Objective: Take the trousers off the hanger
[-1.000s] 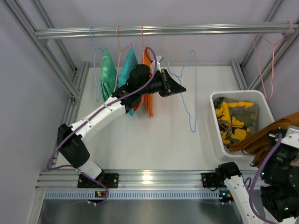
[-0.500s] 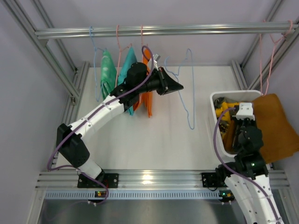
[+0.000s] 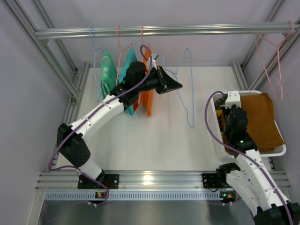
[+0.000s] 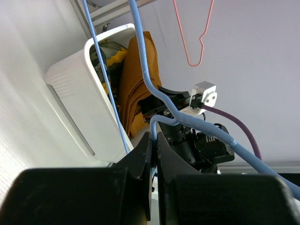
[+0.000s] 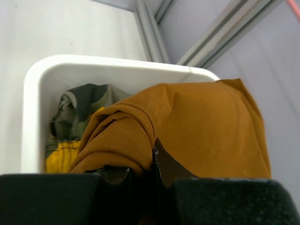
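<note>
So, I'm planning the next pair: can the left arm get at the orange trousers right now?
Likely not yet: its hand is shut on the empty blue hanger. Once it lets go, the orange trousers hang close beside it, with nothing seen between.

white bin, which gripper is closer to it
Right. The right gripper is over the white bin, shut on the brown trousers lying in it. The left gripper is off across the table, pinching the blue hanger.

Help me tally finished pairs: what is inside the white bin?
Brown trousers lie on top, pinched by the right gripper; yellow-and-dark patterned trousers peek out beneath. Anything deeper in the white bin is covered.
</note>
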`<state>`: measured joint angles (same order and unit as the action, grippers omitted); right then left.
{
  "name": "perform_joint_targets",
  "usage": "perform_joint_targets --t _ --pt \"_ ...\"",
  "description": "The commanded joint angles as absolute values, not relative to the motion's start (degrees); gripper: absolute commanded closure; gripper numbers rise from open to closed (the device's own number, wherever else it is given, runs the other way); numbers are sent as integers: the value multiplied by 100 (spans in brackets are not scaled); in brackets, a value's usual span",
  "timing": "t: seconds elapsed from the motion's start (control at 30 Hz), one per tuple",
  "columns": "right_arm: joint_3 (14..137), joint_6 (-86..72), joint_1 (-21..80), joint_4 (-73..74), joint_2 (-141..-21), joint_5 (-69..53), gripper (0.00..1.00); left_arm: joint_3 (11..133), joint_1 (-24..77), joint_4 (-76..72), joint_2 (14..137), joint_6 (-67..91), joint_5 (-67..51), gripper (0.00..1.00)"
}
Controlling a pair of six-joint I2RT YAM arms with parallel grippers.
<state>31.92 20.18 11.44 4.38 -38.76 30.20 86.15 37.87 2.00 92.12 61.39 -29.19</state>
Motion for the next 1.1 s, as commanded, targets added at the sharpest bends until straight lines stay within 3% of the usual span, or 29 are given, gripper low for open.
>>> perform_joint_targets --t 0.0,0.13,0.17,0.23,0.27,0.47,0.63,0.8,1.07 --pt "3603 1214 1081 438 -3806 2348 92 8640 3762 -264 9202 6047 -3041 100" --pt "3796 941 1081 957 -3525 1619 73 8640 3762 -246 9237 6003 -3050 100" --pt "3875 880 1081 1271 -3481 1548 60 8648 3762 -246 9237 5986 -3050 100" --pt "4112 879 1081 1581 -3280 1433 48 8640 3762 -237 9229 5950 -3050 100" --pt "4209 949 1081 1887 -3183 1407 36 8648 3762 -220 9211 5924 -3050 100" --pt "5114 1265 1090 2969 -2576 1389 9 8605 3771 -167 9158 5792 -3041 100" --pt "5440 1073 1081 3619 -2837 1661 6 8622 3832 -220 9176 5652 -3023 100" --pt "5563 808 748 3744 -3759 819 1 8806 3841 -202 9281 5625 -3120 100" --pt "6468 1318 -1789 3901 -5263 -1695 5 8807 3832 -202 9255 5458 -3120 100"
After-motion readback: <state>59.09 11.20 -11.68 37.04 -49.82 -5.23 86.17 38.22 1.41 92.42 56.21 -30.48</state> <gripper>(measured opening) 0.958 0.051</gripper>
